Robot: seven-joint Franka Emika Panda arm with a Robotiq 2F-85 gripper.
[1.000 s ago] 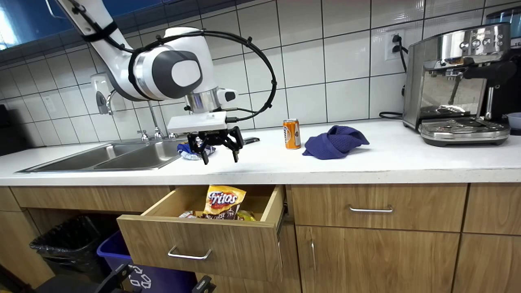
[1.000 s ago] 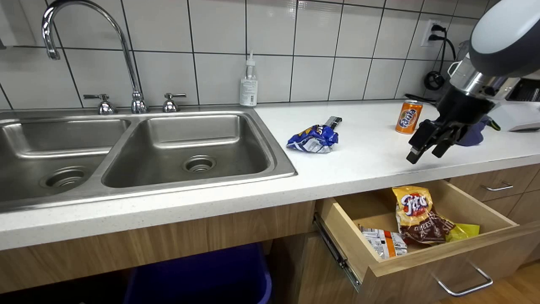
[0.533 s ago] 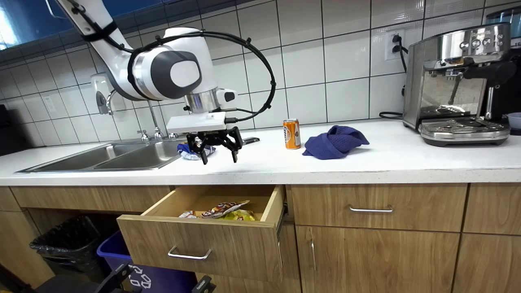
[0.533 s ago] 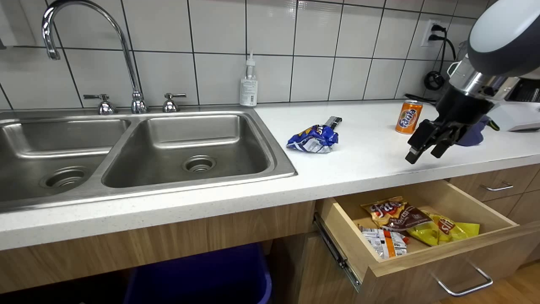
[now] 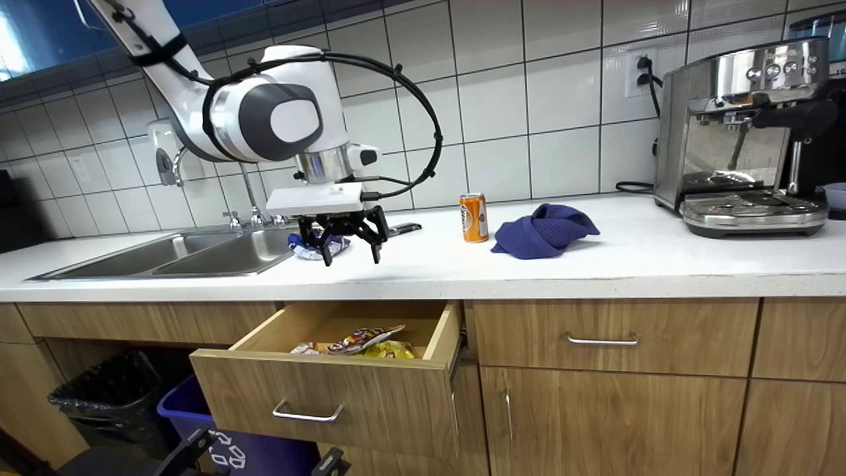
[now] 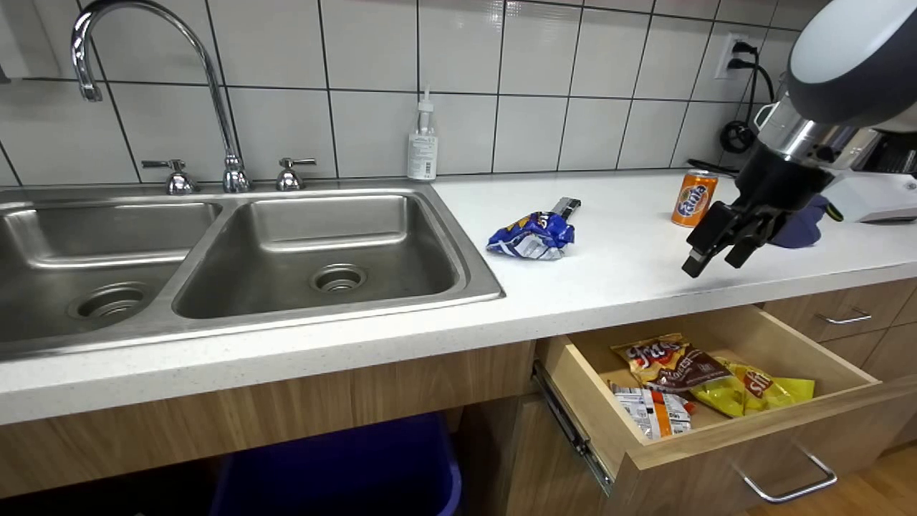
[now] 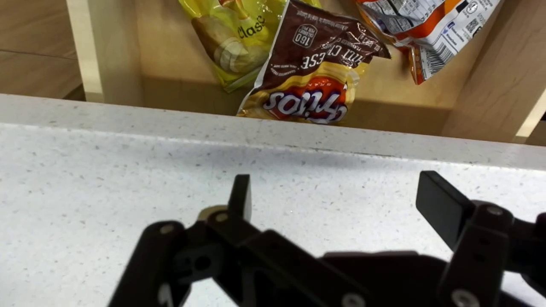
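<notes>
A long white tabletop [image 5: 423,270] runs across both exterior views. Above it reaches one robot arm [image 5: 284,125]. Let into the tabletop is one steel sink [image 6: 476,276] with two basins; below the front edge, one wooden drawer [image 5: 377,396] stands pulled out. Near the drawer, one blue bin [image 5: 274,453] bears a recycling symbol. One coffee machine [image 5: 727,152] and one purple cloth [image 5: 542,231] are on the tabletop.

The jaws are spread apart above the tabletop near its front edge, its speckled surface showing between them. Three bags lie lower, in the drawer: the Fritos bag [image 7: 313,70], reading "160 calories" and part of "Chili Cheese", overlaps a yellow bag [image 7: 239,38] reading "Class"; just beside is a silver-and-orange bag [image 7: 431,30] with a barcode, its print too small to read. One crumpled blue bag [image 6: 536,236], lettering unclear, lies near the sink. One orange can [image 6: 693,199] reads "Fanta".
</notes>
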